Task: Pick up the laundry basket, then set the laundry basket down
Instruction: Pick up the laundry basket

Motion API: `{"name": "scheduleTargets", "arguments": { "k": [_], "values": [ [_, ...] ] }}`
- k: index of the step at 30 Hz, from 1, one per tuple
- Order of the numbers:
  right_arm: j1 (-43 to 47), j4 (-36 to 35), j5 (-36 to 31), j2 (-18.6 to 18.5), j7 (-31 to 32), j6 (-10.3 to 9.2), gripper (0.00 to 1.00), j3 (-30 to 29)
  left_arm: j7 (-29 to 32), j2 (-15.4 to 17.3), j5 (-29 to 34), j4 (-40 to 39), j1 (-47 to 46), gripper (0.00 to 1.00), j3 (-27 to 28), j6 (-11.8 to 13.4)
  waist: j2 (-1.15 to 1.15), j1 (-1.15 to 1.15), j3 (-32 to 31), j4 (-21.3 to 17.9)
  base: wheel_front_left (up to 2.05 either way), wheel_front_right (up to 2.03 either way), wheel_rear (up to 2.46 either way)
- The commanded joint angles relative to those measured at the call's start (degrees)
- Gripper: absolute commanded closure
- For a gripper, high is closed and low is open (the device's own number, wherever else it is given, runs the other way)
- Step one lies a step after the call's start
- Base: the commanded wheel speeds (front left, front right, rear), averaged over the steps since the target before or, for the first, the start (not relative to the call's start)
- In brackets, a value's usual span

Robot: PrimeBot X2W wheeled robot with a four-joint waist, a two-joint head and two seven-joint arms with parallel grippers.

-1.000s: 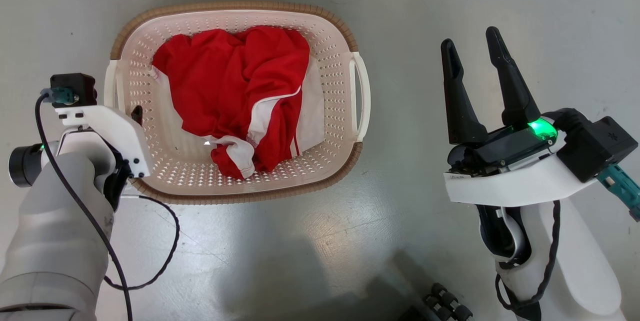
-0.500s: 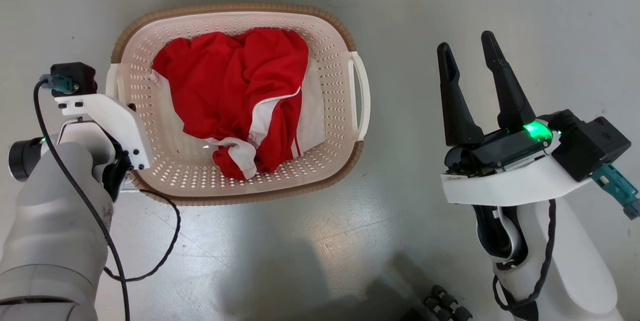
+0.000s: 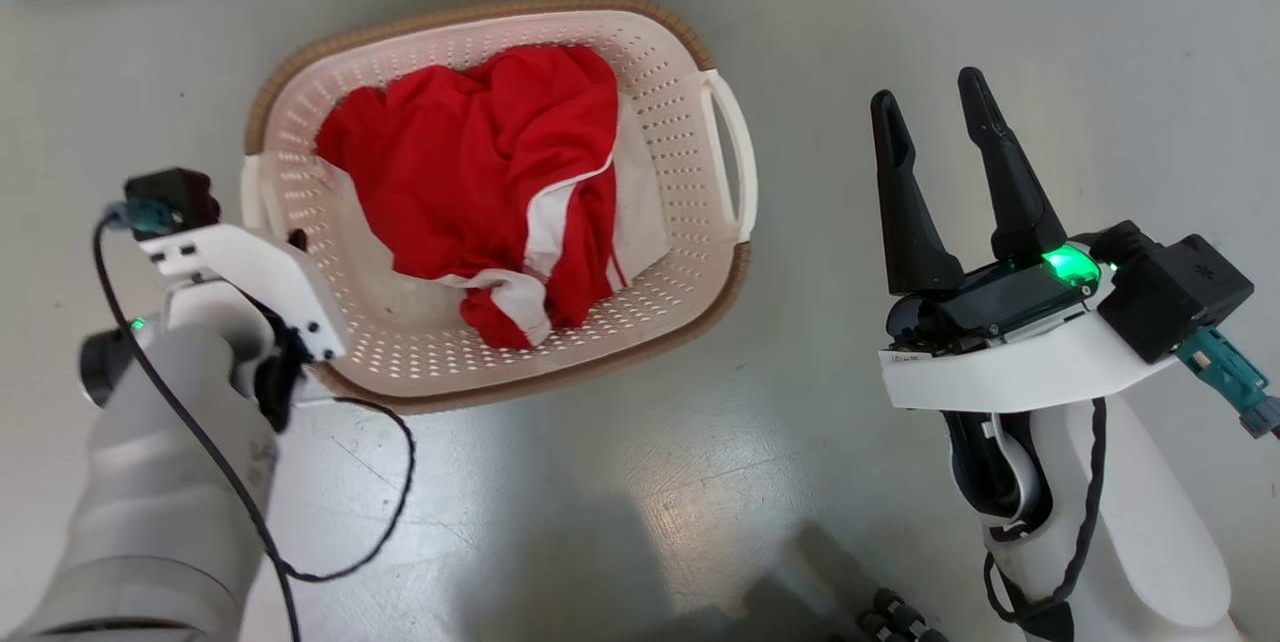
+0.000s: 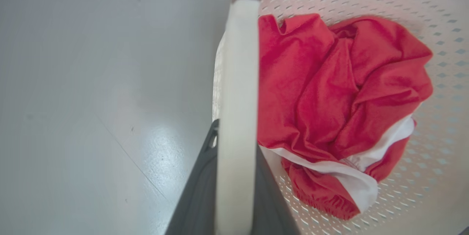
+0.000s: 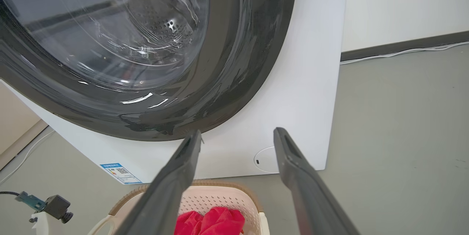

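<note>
- Laundry basket (image 3: 400, 354) low at the grey floor (image 3: 640, 482), ahead and to the left, askew in the head view, with a red garment (image 3: 480, 152) bunched inside; cannot tell whether any edge is clear of the floor.
- Left gripper (image 4: 236, 136) clamped narrow on the basket's white left handle (image 4: 240, 63), one dark finger on each side, both touching it.
- Right gripper (image 3: 927, 89) spread wide and empty, well apart from the right handle (image 3: 735, 147), pointing toward the washing machine (image 5: 300, 81).
- Tipping: held by one handle alone, so likely to hang steeply once raised, with the far side dragging or swinging down.
- Slipping: smooth rounded handle between two thin fingers; could turn or slide in the grip under load, then drop.
- Spilling: loose, unsecured garment; could slump to the low side and go over the rim on a steep tilt.
- Snagging: black cable (image 3: 411, 467) looping just beside the near left corner; could catch under the rim at set-down or tug as the arm rises.
- Knocking: washing machine near the far rim; could take a hit from a swinging basket.
- Hard landing: coming down on one corner could flex or crack the thin perforated wall; calls for a slow descent, as level as the single grip allows.
</note>
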Motion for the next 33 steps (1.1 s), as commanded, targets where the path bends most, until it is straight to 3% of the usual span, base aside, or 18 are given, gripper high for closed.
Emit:
{"name": "scheduleTargets", "arguments": {
  "k": [1,10,26,27,30,31,32,33],
  "values": [
    [0.4,-0.8,0.2,0.2,-0.5,0.36,0.0,1.2,-1.2,0.3,-0.9,-0.7,1.8,1.0,1.3,-0.2,0.0,0.0,-0.3,0.1,0.0,0.0,0.0],
    [0.5,-0.8,0.2,0.0,-0.5,0.36,0.0,1.2,-0.8,-1.1,-2.4,-0.7,4.8,1.0,1.4,-0.2,0.0,0.0,-0.8,0.3,0.0,0.0,0.0],
    [0.4,-0.4,0.3,-0.2,-0.5,0.36,0.0,1.5,0.8,0.2,-2.5,-0.7,4.2,1.0,-0.3,0.2,0.0,0.0,-0.7,0.2,0.0,0.0,0.0],
    [0.3,-0.4,0.3,-0.2,-0.5,0.36,0.0,1.5,0.8,0.2,-2.6,-0.7,4.1,0.85,-0.3,0.2,0.0,0.0,-0.7,0.2,0.0,0.0,0.0],
    [0.3,-0.3,0.4,-0.2,-0.5,0.36,0.0,1.5,0.8,0.2,-2.7,-0.7,4.1,0.77,-0.5,0.3,0.0,0.0,-0.7,0.2,0.0,0.0,0.0],
    [0.3,-0.3,0.4,-0.3,-0.5,0.36,0.0,1.5,0.8,0.2,-2.7,-0.7,4.1,0.44,-0.6,0.4,0.0,0.0,-0.8,0.2,0.0,0.0,0.0],
    [0.3,-0.3,0.4,-0.3,-0.5,0.36,0.0,1.6,0.8,0.2,-2.7,-0.7,4.2,0.0,-0.8,0.4,0.0,0.0,-0.8,0.3,0.0,0.0,0.0],
    [0.4,-0.3,0.4,-0.3,-0.5,0.36,0.0,1.6,0.9,0.2,-2.6,-0.7,4.2,0.0,-0.9,0.4,0.0,0.0,-0.8,0.3,0.0,0.0,0.0]
  ]
}}
